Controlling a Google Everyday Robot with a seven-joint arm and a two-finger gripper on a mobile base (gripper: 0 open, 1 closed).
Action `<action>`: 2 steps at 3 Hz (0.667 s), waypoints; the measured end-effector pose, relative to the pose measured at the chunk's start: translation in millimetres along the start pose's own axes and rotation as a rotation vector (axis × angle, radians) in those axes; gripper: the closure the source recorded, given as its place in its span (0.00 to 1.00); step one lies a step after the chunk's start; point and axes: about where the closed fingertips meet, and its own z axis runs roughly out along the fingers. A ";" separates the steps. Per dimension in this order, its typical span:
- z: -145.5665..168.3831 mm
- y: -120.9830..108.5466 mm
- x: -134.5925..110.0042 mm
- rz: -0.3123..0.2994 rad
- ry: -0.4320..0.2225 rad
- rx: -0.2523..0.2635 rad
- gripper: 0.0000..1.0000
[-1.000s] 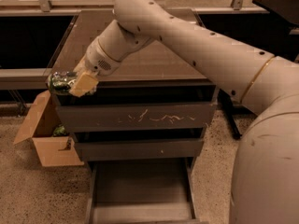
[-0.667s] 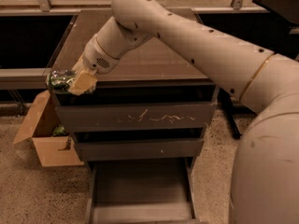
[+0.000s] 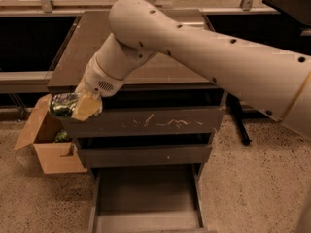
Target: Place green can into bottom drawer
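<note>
My gripper (image 3: 77,106) is shut on the green can (image 3: 62,104), holding it on its side in the air at the front left corner of the cabinet, level with the scratched top drawer (image 3: 146,123). One yellowish finger (image 3: 86,107) covers the can's right part. The bottom drawer (image 3: 146,198) is pulled out below and to the right of the can; its shallow tray looks empty. The middle drawer (image 3: 146,154) is closed.
An open cardboard box (image 3: 46,144) with something green inside stands on the floor left of the cabinet, below the can. The brown cabinet top (image 3: 87,38) lies behind my arm. A dark stand leg (image 3: 240,120) is on the right.
My gripper with the can has lowered slightly and drifted a little to the front, from beside the cabinet top's edge toward the top drawer's front.
</note>
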 end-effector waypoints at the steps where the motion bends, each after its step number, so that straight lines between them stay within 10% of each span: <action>1: 2.0 40.3 16.1 0.032 0.014 0.019 1.00; 2: 8.2 78.5 44.3 0.087 0.014 0.034 1.00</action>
